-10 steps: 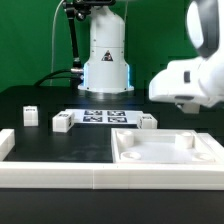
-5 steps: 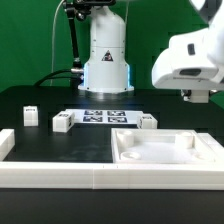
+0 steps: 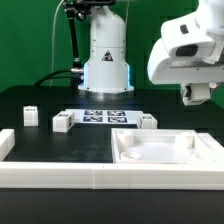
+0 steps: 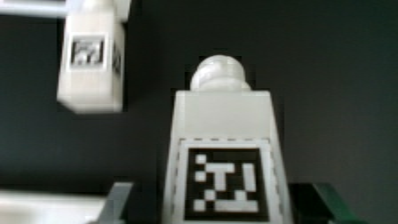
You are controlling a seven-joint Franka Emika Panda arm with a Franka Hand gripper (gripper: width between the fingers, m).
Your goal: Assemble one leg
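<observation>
White leg (image 4: 222, 120) sits clamped between the dark jaws of the gripper (image 4: 217, 205), tag towards the wrist camera, rounded peg end pointing away; it hangs well above the black bench (image 3: 40, 100), probably for carrying to the rimmed white panel (image 3: 165, 150); another tagged white block (image 4: 93, 55) lies below; exterior view crops the arm, but the leg can be made out there.

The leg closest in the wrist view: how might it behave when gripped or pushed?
Probably rigid: the leg shows straight, flat faces. Its smooth-looking plastic may slip in the gripper. The flat sides suggest that it would slide, not roll, if pushed, though the rounded peg end might let it tip.
</observation>
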